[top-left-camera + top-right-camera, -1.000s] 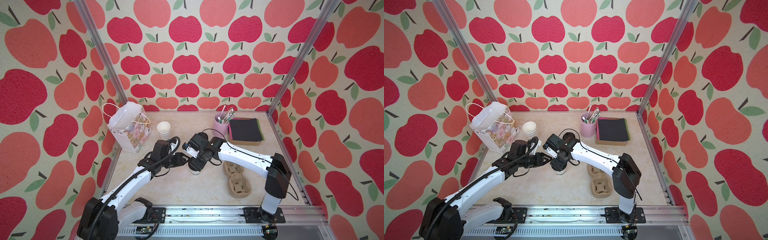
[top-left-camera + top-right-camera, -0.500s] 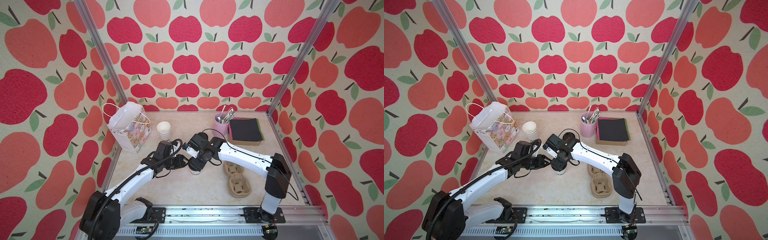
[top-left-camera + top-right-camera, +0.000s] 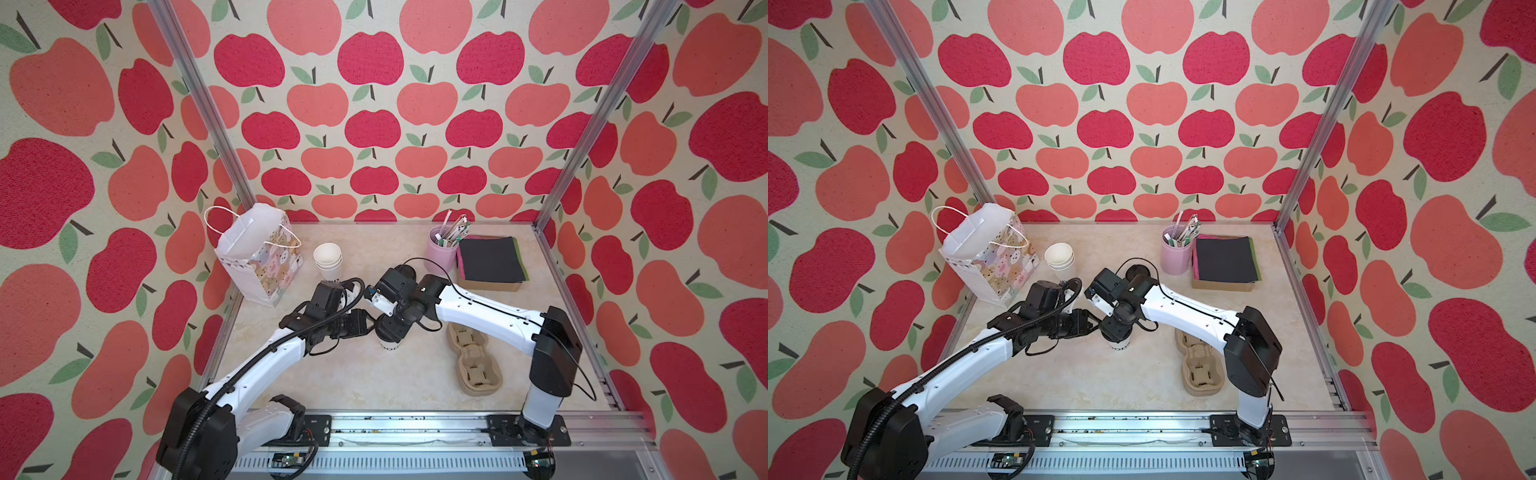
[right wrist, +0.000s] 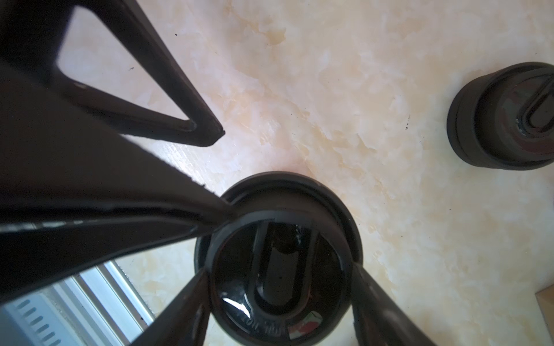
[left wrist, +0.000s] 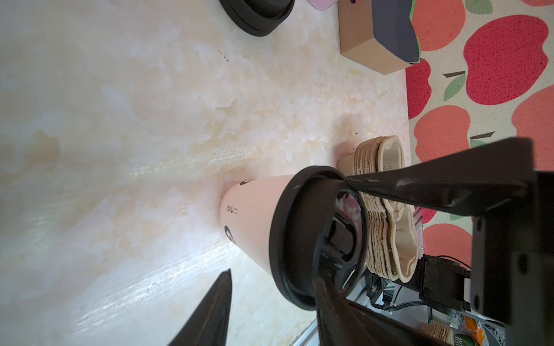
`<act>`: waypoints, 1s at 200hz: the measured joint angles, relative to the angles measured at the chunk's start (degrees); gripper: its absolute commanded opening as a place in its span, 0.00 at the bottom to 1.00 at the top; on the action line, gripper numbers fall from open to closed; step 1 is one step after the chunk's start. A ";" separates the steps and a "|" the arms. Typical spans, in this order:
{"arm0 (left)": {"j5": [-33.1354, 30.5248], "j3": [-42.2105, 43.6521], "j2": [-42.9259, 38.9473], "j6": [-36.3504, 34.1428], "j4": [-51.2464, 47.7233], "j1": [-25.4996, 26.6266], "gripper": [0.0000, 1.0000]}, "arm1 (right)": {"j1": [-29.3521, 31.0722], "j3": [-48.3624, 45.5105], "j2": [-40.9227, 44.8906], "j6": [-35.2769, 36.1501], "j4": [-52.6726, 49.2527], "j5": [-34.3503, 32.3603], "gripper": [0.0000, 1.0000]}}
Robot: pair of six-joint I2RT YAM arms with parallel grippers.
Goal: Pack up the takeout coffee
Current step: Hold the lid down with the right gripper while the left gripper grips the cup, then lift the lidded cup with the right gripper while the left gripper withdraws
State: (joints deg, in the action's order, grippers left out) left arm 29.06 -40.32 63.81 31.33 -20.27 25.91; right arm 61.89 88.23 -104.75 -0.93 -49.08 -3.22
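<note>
Our right pincer [image 4: 280,269] pinches the black lid [image 5: 283,236] from above the upright paper cup [image 5: 251,215]; our spread left pincer [image 3: 370,323] touches the rim sideways

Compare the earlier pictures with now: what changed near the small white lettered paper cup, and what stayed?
The left gripper edged slightly toward the small white lettered paper cup; its jaws stand open, one finger at the rim of the round black plastic lid. Nothing was grasped or released. The right gripper stayed clamped on that lid; cup and patterned gift bag unmoved.
</note>
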 measured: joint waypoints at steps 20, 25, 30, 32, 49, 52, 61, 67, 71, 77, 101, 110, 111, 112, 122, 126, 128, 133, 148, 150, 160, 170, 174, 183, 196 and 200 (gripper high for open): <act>-0.28 -0.48 -1.03 -0.90 -0.52 -0.79 0.54 | -0.09 0.35 -0.02 -0.04 -0.11 0.11 0.70; -0.39 -0.48 -1.36 -0.96 -0.72 -0.96 0.54 | -0.15 0.46 -0.04 -0.09 -0.22 0.15 0.70; -0.39 -0.48 -1.73 -1.09 -0.90 -1.14 0.55 | -0.22 0.61 -0.04 -0.17 -0.26 0.24 0.70; -0.42 -0.48 -1.92 -1.25 -0.98 -1.20 0.55 | -0.31 0.68 -0.04 -0.20 -0.28 0.28 0.70; -0.63 -0.48 -3.13 -1.84 -1.07 -1.73 0.60 | -0.83 1.27 0.13 -0.22 -0.50 0.90 0.70; -0.63 -0.48 -3.32 -2.08 -1.18 -1.84 0.60 | -0.96 1.38 0.11 -0.24 -0.52 1.07 0.70; -0.76 -0.48 -3.78 -2.51 -1.31 -2.12 0.62 | -1.33 1.60 0.11 -0.22 -0.83 1.57 0.70; -0.81 -0.50 -4.00 -2.78 -1.40 -2.25 0.64 | -1.66 1.70 0.11 -0.22 -0.96 1.92 0.70; -0.81 -0.50 -4.15 -2.84 -1.42 -2.38 0.65 | -1.81 1.77 0.11 -0.20 -1.07 2.14 0.70; -0.83 -0.52 -4.35 -2.99 -1.42 -2.58 0.66 | -2.14 1.90 0.11 -0.20 -1.18 2.47 0.70; -0.85 -0.68 -4.79 -3.98 -1.51 -3.26 0.70 | -3.54 2.12 0.17 -0.15 -1.81 3.87 0.70; -0.83 -0.81 -4.87 -4.15 -1.70 -3.43 0.71 | -4.11 2.23 0.22 -0.13 -2.10 4.48 0.70; -0.83 -0.85 -4.90 -4.22 -1.70 -3.45 0.71 | -4.24 2.23 0.24 -0.13 -2.16 4.57 0.70; -0.83 -0.85 -4.90 -4.28 -1.75 -3.45 0.71 | -4.31 2.23 0.24 -0.11 -2.19 4.61 0.70; -0.83 -1.07 -4.90 -4.46 -1.88 -3.61 0.71 | -5.03 2.23 0.35 0.11 -2.49 4.98 0.70; -0.83 -1.18 -4.90 -4.52 -1.90 -3.63 0.72 | -5.38 2.23 0.39 0.26 -2.69 5.11 0.70; -0.83 -1.22 -4.90 -4.52 -1.92 -3.67 0.72 | -5.53 2.23 0.39 0.28 -2.75 5.20 0.70; -0.83 -1.33 -4.90 -4.57 -1.95 -3.67 0.72 | -5.99 2.23 0.46 0.50 -2.95 5.38 0.70; -0.81 -1.55 -4.90 -5.05 -2.03 -3.67 0.73 | -7.43 2.23 0.61 0.96 -3.54 5.53 0.70; -0.81 -1.55 -4.90 -5.20 -2.03 -3.67 0.73 | -7.61 2.23 0.61 0.96 -3.58 5.53 0.70; -0.81 -1.55 -4.90 -5.35 -2.08 -3.67 0.73 | -8.59 2.23 0.72 1.29 -3.91 5.68 0.70; -0.83 -1.55 -4.90 -5.40 -2.10 -3.67 0.73 | -9.84 2.23 0.79 1.62 -4.22 5.70 0.70; -0.81 -1.55 -4.92 -5.40 -2.10 -3.67 0.73 | -10.36 2.21 0.81 1.86 -4.39 5.68 0.70; -0.83 -1.55 -4.92 -5.40 -2.10 -3.69 0.74 | -11.41 2.23 0.90 2.23 -4.61 5.66 0.70; -0.83 -1.57 -4.92 -5.42 -2.12 -3.78 0.74 | -12.87 2.21 0.94 2.73 -4.85 5.51 0.70; -0.83 -1.62 -4.92 -5.42 -2.12 -3.78 0.74 | -13.38 2.21 0.94 2.89 -4.92 5.49 0.70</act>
State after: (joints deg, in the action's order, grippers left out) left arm 28.23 -41.93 58.89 25.91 -22.39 22.13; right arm 48.51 90.43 -103.81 1.96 -54.00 2.26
